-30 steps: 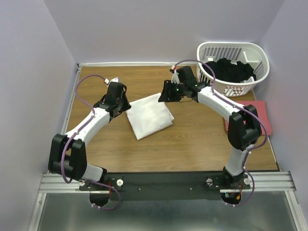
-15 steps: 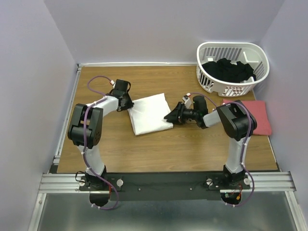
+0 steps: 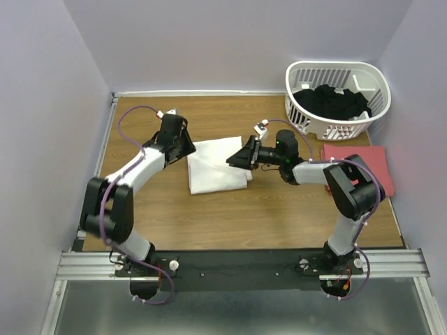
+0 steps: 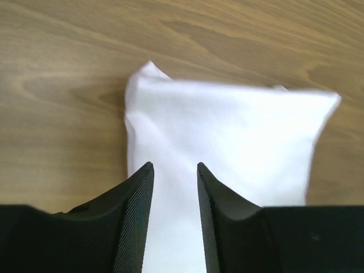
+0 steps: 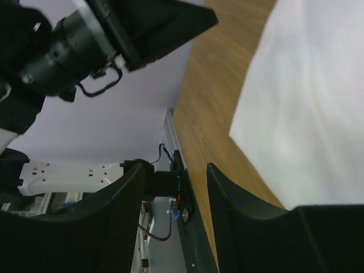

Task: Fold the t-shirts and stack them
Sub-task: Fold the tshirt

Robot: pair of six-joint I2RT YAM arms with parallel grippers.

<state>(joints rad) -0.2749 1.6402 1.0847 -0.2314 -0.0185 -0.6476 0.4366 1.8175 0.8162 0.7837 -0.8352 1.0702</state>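
Shirts from above: the white shirt (image 3: pixel 216 166) lies folded mid table (image 3: pixel 209 216). The left hand (image 3: pixel 183 145) is at its left edge and the right hand (image 3: pixel 237 159) at its right, probably to square it for stacking. The red shirt (image 3: pixel 377 164) lies folded well apart, at far right.

Left wrist: fingers partly spread over white cloth, gripping nothing.

Right wrist: fingers likewise apart and empty, beside the cloth's edge.

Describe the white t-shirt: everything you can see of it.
The white t-shirt looks like soft plain cloth, folded into a rough rectangle with slightly uneven corners. It lies flat on the wooden table, mid-table. The left claw hangs over its left edge, the right claw by its right edge, both open; contact is unclear.
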